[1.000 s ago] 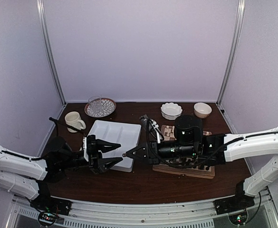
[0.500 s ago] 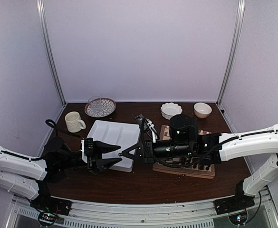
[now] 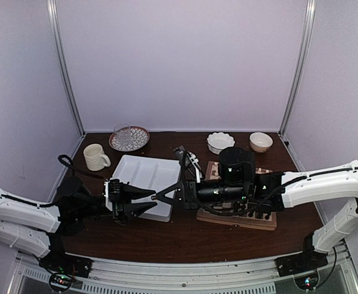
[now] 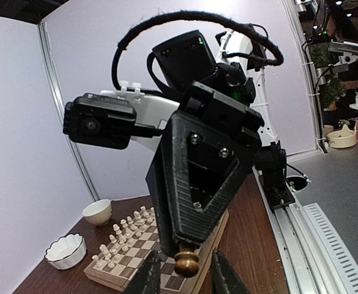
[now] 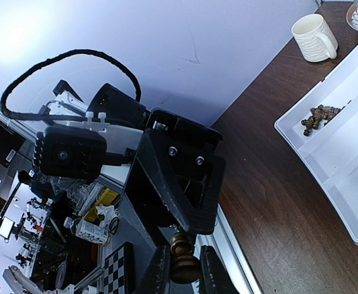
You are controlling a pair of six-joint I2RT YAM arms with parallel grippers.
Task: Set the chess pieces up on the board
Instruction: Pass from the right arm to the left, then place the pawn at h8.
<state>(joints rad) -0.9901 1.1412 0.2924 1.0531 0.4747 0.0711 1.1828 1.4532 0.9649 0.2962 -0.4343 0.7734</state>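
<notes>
Pinched in right tool (image 5: 183,271): one dark piece (image 5: 183,254), with left tool (image 4: 186,280) parted around it. Heaped in tray (image 5: 350,202): more pieces (image 5: 318,116).

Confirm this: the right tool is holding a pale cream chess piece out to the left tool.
Wrong colour: the right tool is holding a dark brown chess piece out to the left tool. The left wrist view shows it.
</notes>
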